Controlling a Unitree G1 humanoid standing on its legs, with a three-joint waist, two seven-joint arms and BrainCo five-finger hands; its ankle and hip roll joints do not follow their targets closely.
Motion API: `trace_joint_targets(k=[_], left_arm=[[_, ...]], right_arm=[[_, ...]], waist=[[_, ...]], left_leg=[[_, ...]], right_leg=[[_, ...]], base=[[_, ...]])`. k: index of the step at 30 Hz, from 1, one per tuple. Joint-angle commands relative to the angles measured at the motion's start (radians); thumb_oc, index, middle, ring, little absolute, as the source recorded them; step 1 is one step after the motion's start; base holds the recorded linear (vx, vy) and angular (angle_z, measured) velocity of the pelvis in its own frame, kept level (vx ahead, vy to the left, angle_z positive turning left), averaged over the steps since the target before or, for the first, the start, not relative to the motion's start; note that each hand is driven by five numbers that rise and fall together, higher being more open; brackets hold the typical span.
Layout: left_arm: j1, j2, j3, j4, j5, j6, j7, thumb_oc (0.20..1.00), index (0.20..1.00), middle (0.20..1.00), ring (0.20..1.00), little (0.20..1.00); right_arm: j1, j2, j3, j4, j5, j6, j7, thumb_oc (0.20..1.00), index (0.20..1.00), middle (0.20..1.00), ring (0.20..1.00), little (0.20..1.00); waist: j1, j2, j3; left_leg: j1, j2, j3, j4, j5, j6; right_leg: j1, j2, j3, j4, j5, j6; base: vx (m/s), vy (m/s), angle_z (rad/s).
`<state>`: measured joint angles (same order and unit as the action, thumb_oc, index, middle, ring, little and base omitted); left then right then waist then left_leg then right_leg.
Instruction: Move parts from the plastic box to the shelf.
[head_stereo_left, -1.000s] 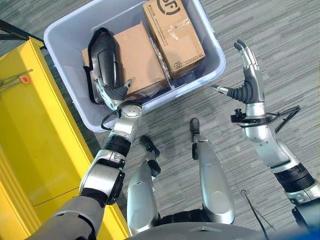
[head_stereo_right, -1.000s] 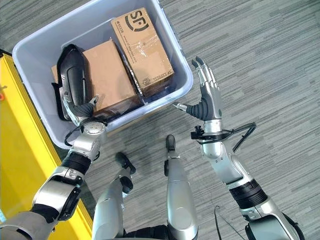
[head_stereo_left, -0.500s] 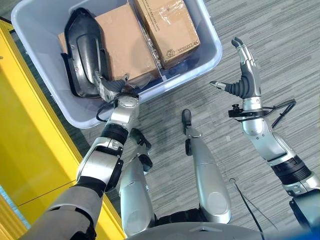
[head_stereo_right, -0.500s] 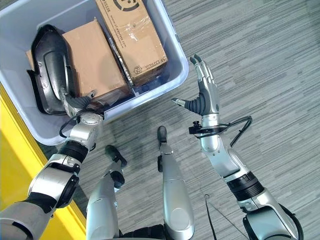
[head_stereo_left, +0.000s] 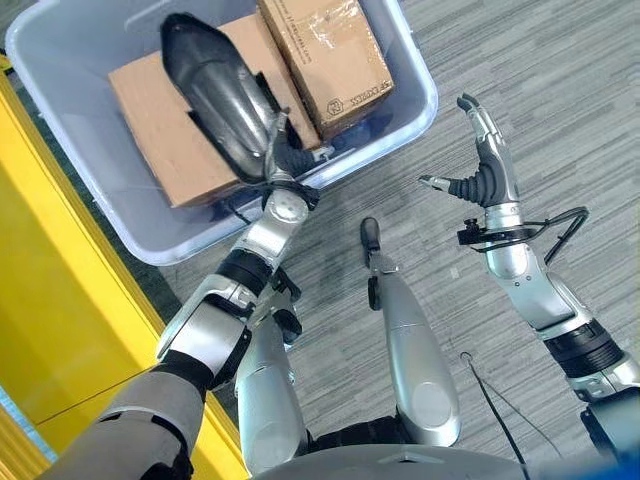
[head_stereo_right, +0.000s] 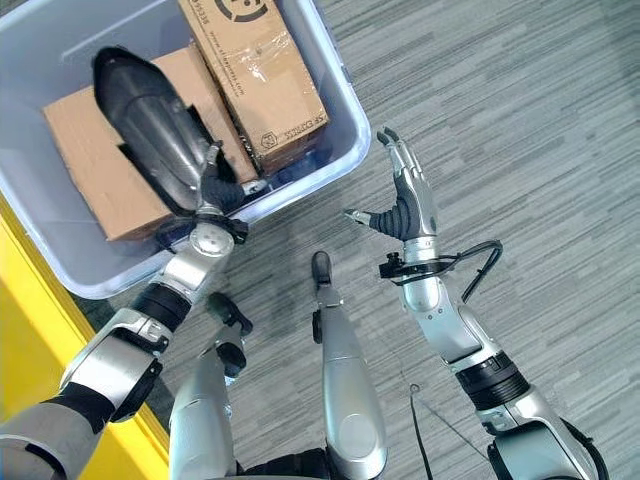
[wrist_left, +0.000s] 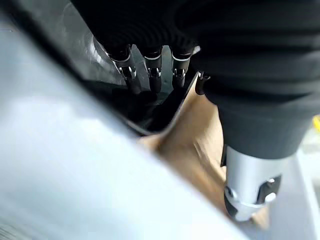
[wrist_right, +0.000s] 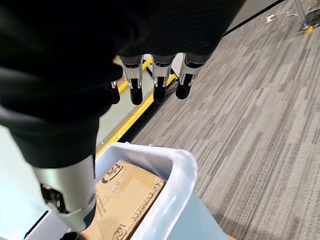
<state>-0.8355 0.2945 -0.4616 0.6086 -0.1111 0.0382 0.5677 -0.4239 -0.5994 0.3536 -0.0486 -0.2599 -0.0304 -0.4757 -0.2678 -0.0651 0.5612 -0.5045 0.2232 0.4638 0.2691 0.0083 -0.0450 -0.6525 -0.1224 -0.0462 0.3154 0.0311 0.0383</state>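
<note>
Black part (head_stereo_left: 222, 108) gripped by left hand (head_stereo_left: 276, 160) above box (head_stereo_left: 412, 108)

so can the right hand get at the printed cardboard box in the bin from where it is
Probably yes. The right hand is open and holds nothing, raised over the floor just outside the plastic box's rim. The printed cardboard box lies uncovered at that side, and the black part sits further left.

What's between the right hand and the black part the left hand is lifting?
In the left eye view, between the open right hand and the black part lie bare carpet, the plastic box's wall, then the printed cardboard box.
</note>
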Motion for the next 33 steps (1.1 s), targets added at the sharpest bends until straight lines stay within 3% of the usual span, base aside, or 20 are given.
trace_joint_targets(k=[1, 5, 7, 11, 18, 20, 21, 24, 25, 26, 27, 33], left_arm=[[0.038, -0.013, 0.017, -0.033, 0.075, -0.062, 0.047, 1.0, 1.0, 1.0, 1.0, 1.0], [0.05, 0.006, -0.001, -0.118, 0.19, -0.05, 0.12, 1.0, 1.0, 1.0, 1.0, 1.0], [0.041, 0.025, 0.004, -0.148, 0.262, -0.104, 0.18, 1.0, 1.0, 1.0, 1.0, 1.0], [0.034, 0.075, 0.025, -0.267, 0.426, -0.132, 0.276, 1.0, 1.0, 1.0, 1.0, 1.0], [0.011, 0.13, 0.079, -0.376, 0.569, -0.22, 0.473, 1.0, 1.0, 1.0, 1.0, 1.0], [0.001, 0.138, 0.104, -0.413, 0.575, -0.246, 0.514, 1.0, 1.0, 1.0, 1.0, 1.0], [0.0, 0.137, 0.107, -0.416, 0.557, -0.25, 0.512, 1.0, 1.0, 1.0, 1.0, 1.0], [0.008, 0.091, 0.124, -0.364, 0.32, -0.18, 0.488, 1.0, 1.0, 1.0, 1.0, 1.0], [0.041, 0.039, 0.138, -0.298, 0.105, -0.178, 0.382, 1.0, 1.0, 1.0, 1.0, 1.0], [0.062, -0.001, 0.148, -0.252, 0.011, -0.145, 0.327, 1.0, 1.0, 1.0, 1.0, 1.0], [0.074, -0.024, 0.149, -0.22, -0.028, -0.1, 0.293, 1.0, 1.0, 1.0, 1.0, 1.0], [0.086, -0.075, 0.17, -0.029, -0.179, -0.077, 0.306, 1.0, 1.0, 1.0, 1.0, 1.0]], right_arm=[[0.024, 0.009, -0.047, -0.064, -0.034, -0.064, 0.001, 1.0, 1.0, 1.0, 1.0, 1.0], [0.044, 0.014, -0.037, -0.071, -0.028, -0.05, -0.006, 1.0, 1.0, 1.0, 1.0, 1.0], [0.054, 0.014, -0.034, -0.064, -0.023, -0.063, -0.017, 1.0, 1.0, 1.0, 1.0, 1.0], [0.077, 0.012, -0.027, -0.065, -0.02, -0.07, -0.032, 1.0, 1.0, 1.0, 1.0, 1.0], [0.096, 0.016, 0.002, -0.063, -0.01, -0.065, -0.073, 1.0, 1.0, 1.0, 1.0, 1.0], [0.089, 0.021, 0.014, -0.059, -0.013, -0.059, -0.087, 1.0, 1.0, 1.0, 1.0, 1.0], [0.088, 0.022, 0.017, -0.058, -0.013, -0.057, -0.09, 1.0, 1.0, 1.0, 1.0, 1.0], [0.066, 0.046, 0.048, -0.033, -0.018, -0.024, -0.092, 1.0, 1.0, 1.0, 1.0, 1.0], [0.067, 0.055, 0.061, -0.017, -0.023, -0.007, -0.079, 1.0, 1.0, 1.0, 1.0, 1.0], [0.064, 0.064, 0.063, 0.0, -0.028, -0.011, -0.077, 1.0, 1.0, 1.0, 1.0, 1.0], [0.062, 0.074, 0.063, 0.01, -0.036, -0.014, -0.074, 1.0, 1.0, 1.0, 1.0, 1.0], [0.05, 0.072, 0.057, 0.014, -0.017, -0.014, -0.064, 1.0, 1.0, 1.0, 1.0, 1.0]], waist=[[0.015, -0.018, -0.041], [0.027, -0.017, -0.041], [0.032, -0.02, -0.041], [0.051, -0.019, -0.041], [0.075, -0.02, -0.041], [0.082, -0.023, -0.041], [0.084, -0.024, -0.041], [0.097, -0.033, -0.041], [0.101, -0.035, -0.041], [0.103, -0.036, -0.041], [0.104, -0.038, -0.041], [0.099, -0.075, -0.041]], left_leg=[[-0.04, 0.018, -0.119, 0.119, -0.084, -0.058], [-0.036, 0.014, -0.125, 0.113, -0.085, -0.058], [-0.032, 0.013, -0.129, 0.112, -0.088, -0.057], [-0.031, 0.005, -0.148, 0.109, -0.089, -0.058], [-0.029, -0.007, -0.171, 0.098, -0.088, -0.057], [-0.046, -0.007, -0.168, 0.09, -0.063, -0.05], [-0.046, -0.007, -0.169, 0.089, -0.063, -0.05], [-0.042, -0.004, -0.182, 0.084, -0.057, -0.053], [-0.026, -0.002, -0.196, 0.09, -0.076, -0.064], [-0.025, -0.001, -0.197, 0.091, -0.075, -0.064], [-0.021, 0.0, -0.197, 0.092, -0.077, -0.062], [-0.02, 0.031, -0.19, 0.095, -0.064, -0.071]], right_leg=[[0.008, 0.0, 0.007, 0.073, -0.092, 0.072], [0.018, -0.004, 0.0, 0.067, -0.092, 0.074], [0.024, -0.006, -0.005, 0.065, -0.094, 0.074], [0.034, -0.013, -0.018, 0.066, -0.098, 0.074], [0.046, -0.019, -0.035, 0.065, -0.102, 0.073], [0.033, -0.021, -0.043, 0.056, -0.082, 0.067], [0.034, -0.021, -0.044, 0.055, -0.082, 0.067], [0.046, -0.017, -0.054, 0.062, -0.087, 0.068], [0.067, -0.012, -0.053, 0.071, -0.112, 0.073], [0.07, -0.009, -0.056, 0.072, -0.114, 0.074], [0.076, -0.006, -0.058, 0.072, -0.116, 0.076], [0.083, 0.014, -0.071, 0.076, -0.113, 0.074]], base=[[0.0, 0.0, 0.0], [0.0, -0.019, 0.01], [0.01, -0.05, 0.05], [0.01, -0.056, 0.01], [-0.01, -0.053, 0.06], [-0.07, -0.072, 0.07], [0.0, -0.074, 0.14], [0.03, -0.082, 0.12], [0.08, -0.046, 0.09], [0.08, -0.054, 0.1], [0.01, -0.073, 0.1], [0.01, -0.083, 0.02]])
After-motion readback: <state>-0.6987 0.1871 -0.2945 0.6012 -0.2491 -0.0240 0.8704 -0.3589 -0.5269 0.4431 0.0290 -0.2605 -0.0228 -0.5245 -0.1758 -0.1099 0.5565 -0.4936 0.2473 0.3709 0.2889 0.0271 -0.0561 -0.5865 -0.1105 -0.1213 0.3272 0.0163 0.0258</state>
